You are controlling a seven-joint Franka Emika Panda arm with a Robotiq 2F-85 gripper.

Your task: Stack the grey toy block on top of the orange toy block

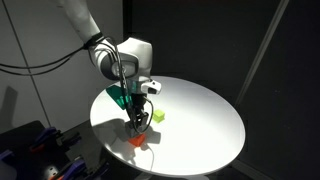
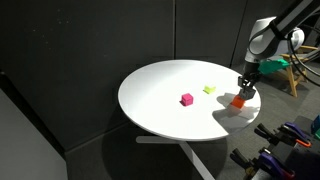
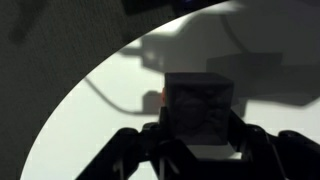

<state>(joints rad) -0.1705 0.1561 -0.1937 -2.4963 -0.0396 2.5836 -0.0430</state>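
My gripper is shut on the grey toy block, which fills the middle of the wrist view between the two dark fingers. Only a sliver of the orange toy block shows at the grey block's left edge. In both exterior views the gripper points down right over the orange toy block near the edge of the round white table. I cannot tell whether the grey block touches the orange one.
A yellow-green cube and a magenta cube lie on the table further in from the orange block. A teal piece is fixed to the arm by the gripper. Dark curtains surround the table.
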